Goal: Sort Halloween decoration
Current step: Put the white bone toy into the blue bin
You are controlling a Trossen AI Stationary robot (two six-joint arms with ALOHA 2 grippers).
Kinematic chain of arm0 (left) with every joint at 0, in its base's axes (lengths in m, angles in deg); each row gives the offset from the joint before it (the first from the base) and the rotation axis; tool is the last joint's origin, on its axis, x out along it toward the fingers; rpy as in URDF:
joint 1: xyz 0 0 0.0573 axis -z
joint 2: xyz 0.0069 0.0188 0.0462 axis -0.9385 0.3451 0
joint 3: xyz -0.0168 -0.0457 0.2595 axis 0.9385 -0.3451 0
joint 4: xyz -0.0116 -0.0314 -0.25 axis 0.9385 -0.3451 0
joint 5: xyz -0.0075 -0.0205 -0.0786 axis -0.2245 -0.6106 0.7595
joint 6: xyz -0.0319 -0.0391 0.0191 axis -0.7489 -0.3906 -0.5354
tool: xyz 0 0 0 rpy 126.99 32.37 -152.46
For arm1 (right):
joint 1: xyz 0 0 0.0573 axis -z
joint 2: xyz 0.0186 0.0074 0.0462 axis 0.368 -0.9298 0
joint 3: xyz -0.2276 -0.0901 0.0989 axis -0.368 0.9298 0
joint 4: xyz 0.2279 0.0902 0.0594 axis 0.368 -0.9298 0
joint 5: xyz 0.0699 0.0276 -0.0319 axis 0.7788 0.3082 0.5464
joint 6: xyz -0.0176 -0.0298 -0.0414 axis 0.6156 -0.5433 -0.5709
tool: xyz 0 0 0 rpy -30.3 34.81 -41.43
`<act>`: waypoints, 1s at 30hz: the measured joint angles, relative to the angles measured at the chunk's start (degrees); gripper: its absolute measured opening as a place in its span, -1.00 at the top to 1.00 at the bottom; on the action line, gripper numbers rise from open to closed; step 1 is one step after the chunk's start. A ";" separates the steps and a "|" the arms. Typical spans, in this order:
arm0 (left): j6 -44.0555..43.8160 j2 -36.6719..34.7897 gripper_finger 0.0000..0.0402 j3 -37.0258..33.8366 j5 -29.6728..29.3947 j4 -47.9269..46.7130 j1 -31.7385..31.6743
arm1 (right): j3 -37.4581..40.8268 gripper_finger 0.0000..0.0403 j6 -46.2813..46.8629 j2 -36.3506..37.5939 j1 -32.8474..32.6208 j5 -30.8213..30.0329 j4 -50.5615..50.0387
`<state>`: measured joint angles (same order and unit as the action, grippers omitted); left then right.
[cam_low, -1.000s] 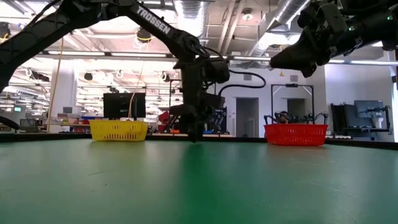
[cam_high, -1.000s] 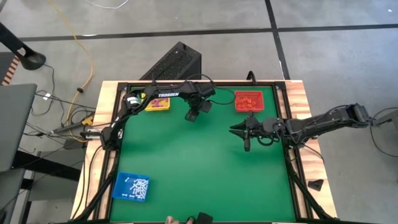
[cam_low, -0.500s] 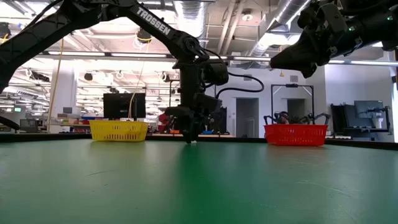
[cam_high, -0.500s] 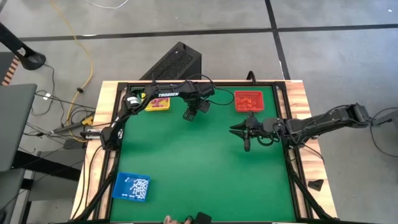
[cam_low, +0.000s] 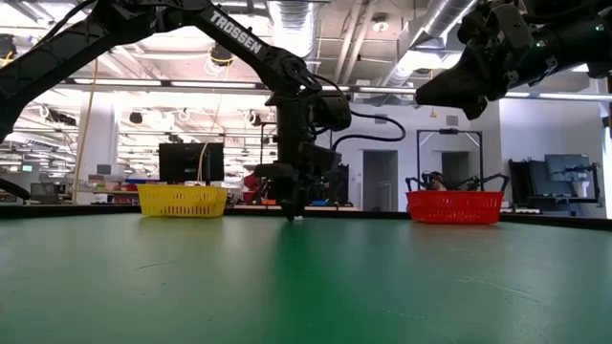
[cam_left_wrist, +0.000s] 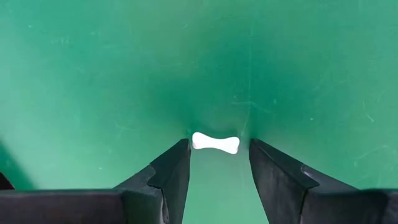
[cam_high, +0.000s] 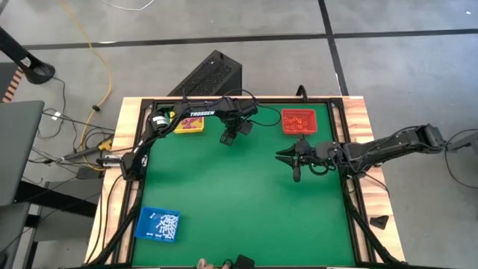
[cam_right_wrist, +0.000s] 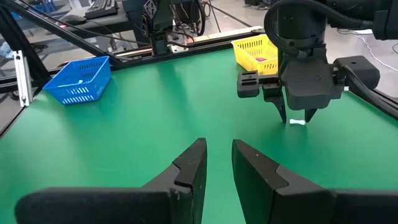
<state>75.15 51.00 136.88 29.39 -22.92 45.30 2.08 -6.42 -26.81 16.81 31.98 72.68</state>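
A small white bone-shaped decoration (cam_left_wrist: 216, 143) lies flat on the green mat, at the far middle of the table. My left gripper (cam_left_wrist: 219, 146) points down at it, open, one fingertip beside each end of the bone. The low view shows the gripper (cam_low: 294, 216) right at the mat with the bone (cam_low: 298, 218) at its tips. My right gripper (cam_right_wrist: 217, 149) hovers above the mat at the table's right (cam_high: 280, 156), open with a narrow gap and nothing in it. From there it faces the left gripper (cam_right_wrist: 297, 115). My left gripper comes from above, its fingers in line with the bone, which lies flat on the mat. A strip of mat shows between one finger (cam_left_wrist: 264, 158) and the bone's end (cam_left_wrist: 235, 145). I cannot tell whether the other finger (cam_left_wrist: 177, 158) touches the other end.
A yellow tray (cam_high: 189, 124) stands at the far left and holds purple-pink pieces. At the far right is a red tray (cam_high: 298, 121) of orange-red pieces. A blue tray (cam_high: 157, 225) with white pieces sits at the near left. Bare green mat (cam_high: 239, 209) lies between them.
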 joint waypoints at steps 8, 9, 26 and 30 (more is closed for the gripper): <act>2.27 0.00 0.23 0.00 0.91 0.99 0.00 | 0.00 0.46 0.18 0.00 0.00 0.19 1.36; 2.27 0.00 0.23 0.00 0.97 1.02 -0.01 | 0.00 0.46 0.19 0.00 0.00 0.22 1.38; 2.13 0.00 0.27 0.00 2.91 1.43 -0.55 | 0.00 0.46 1.54 0.02 0.00 0.27 1.32; 1.07 0.00 0.41 0.00 3.49 2.02 -0.99 | 0.00 0.46 1.98 0.02 0.00 0.27 1.32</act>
<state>76.21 51.00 136.88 32.88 -20.90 44.30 2.08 -4.44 -26.79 16.81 32.24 74.00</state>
